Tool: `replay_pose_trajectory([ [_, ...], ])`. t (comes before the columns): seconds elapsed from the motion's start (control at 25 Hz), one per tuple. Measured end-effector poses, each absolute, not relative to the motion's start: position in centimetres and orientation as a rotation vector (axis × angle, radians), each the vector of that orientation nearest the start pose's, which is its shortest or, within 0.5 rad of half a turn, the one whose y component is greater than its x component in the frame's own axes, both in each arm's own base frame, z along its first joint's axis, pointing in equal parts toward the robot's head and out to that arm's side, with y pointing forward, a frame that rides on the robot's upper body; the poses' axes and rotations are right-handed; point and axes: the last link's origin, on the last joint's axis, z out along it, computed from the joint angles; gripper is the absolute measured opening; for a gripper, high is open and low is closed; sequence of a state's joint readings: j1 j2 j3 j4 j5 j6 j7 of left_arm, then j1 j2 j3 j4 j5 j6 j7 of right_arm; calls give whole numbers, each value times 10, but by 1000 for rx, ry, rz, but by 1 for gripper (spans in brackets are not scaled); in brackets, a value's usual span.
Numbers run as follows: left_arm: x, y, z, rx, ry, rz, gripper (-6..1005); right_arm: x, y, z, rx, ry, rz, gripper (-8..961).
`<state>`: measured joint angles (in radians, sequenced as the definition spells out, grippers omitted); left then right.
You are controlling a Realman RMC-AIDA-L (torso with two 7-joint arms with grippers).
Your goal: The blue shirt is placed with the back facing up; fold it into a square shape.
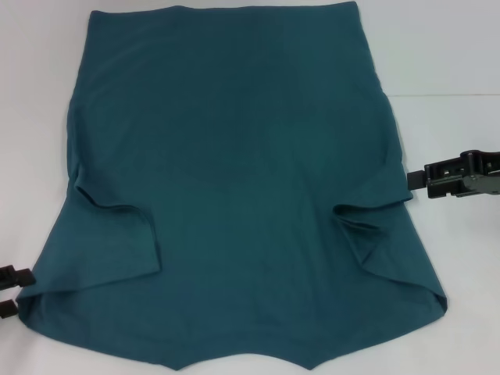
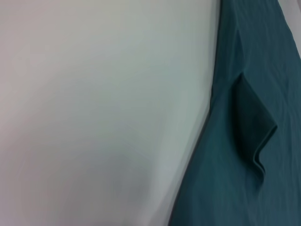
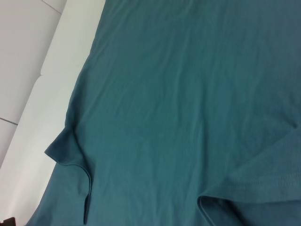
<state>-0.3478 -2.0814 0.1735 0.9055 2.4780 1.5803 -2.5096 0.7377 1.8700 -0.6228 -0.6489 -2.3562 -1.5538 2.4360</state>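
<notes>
lying flat on white table point(image 1: 453, 62): blue shirt point(image 1: 234, 180). right gripper point(image 1: 418, 181) part open above its right edge; left gripper point(image 1: 12, 291) near-left corner, jaws open.

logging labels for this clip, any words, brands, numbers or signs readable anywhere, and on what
None: no text can be read in any view.
The blue shirt is plain, with no print or tag showing.
The white table bears no markings.
The right tool and left tool show no lettering.
</notes>
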Motion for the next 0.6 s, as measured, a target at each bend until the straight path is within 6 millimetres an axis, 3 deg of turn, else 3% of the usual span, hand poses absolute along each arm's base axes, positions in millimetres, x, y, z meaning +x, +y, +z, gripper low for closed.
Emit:
replay_pose_trajectory([
  [0.6,-383,258,64,1983,2762,773,686,266,390,77,-2312,1769,324,628],
])
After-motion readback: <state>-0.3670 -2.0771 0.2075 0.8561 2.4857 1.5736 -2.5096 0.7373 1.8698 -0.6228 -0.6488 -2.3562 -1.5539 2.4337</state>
